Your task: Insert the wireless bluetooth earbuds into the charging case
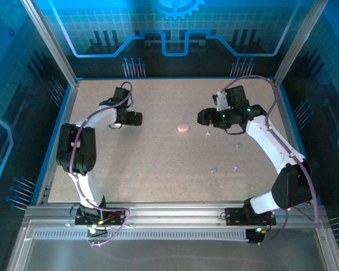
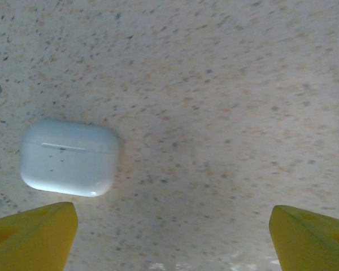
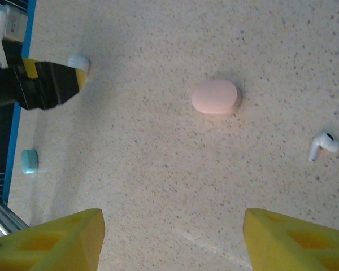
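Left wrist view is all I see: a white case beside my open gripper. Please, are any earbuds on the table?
Observer: Yes, a white earbud lies on the table, near the right gripper.
Operator: Is another case near it?
Observer: A pink case, which looks closed, lies left of that earbud.
Operator: Does the right gripper hold anything?
Observer: No, it is open and empty.

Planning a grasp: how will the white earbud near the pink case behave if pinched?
The white earbud looks tiny, smooth and rounded, so it probably slips from a pinch. Loose on the table, it likely skids if nudged.
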Controlling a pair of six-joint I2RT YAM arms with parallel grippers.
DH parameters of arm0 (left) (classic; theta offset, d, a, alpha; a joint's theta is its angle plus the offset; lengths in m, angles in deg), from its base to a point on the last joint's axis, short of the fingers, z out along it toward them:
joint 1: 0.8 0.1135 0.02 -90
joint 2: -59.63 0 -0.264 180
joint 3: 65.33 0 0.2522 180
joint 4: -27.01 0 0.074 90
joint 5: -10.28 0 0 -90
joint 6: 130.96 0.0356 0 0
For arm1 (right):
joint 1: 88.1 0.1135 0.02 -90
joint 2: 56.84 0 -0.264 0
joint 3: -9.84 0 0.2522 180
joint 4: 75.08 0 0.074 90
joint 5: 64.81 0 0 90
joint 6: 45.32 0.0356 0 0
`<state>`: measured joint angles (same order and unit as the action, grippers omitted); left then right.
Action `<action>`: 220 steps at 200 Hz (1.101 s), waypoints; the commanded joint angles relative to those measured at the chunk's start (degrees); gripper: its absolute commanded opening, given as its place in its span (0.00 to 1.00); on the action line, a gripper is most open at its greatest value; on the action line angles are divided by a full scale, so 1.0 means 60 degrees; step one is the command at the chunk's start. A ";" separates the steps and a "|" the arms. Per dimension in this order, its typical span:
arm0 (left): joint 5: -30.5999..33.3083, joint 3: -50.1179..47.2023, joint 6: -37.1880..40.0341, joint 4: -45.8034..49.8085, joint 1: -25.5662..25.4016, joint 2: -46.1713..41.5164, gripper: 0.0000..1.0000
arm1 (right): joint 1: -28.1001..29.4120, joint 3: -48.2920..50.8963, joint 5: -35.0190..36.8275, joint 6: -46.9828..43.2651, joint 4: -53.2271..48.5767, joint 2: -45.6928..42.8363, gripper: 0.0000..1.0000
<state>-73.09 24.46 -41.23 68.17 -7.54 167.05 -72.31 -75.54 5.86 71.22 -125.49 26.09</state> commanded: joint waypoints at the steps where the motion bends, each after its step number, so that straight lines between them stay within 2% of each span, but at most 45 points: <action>1: -0.0033 0.0600 0.0793 0.0932 0.0574 0.0553 0.89 | -0.0043 0.0282 0.0192 0.0055 -0.0155 -0.0251 0.68; 38: 0.0212 0.1723 0.1384 0.1797 0.0863 0.1628 0.90 | -0.0043 0.0382 0.0011 0.0071 -0.0297 -0.0173 0.69; 84: 0.0382 0.2683 0.1632 0.2095 0.0907 0.2403 0.89 | -0.0045 0.0031 -0.0212 0.0022 -0.0565 0.0230 0.69; 134: 0.0418 0.3232 0.1767 0.2504 0.0919 0.2966 0.80 | -0.0047 -0.0087 -0.0184 -0.0054 -0.0785 0.0342 0.69; 194: 0.0370 0.3258 0.1675 0.2754 0.0908 0.2971 0.75 | -0.0050 -0.0124 -0.0189 -0.0113 -0.0895 0.0386 0.69; 220: 0.0019 0.3191 0.1585 0.2886 0.0881 0.2936 0.65 | -0.0045 -0.0094 -0.0154 -0.0156 -0.0946 0.0372 0.69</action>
<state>-70.99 42.68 -31.81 82.35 -2.40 184.40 -72.31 -74.55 5.27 71.33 -129.51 27.88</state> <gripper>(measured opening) 0.694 0.690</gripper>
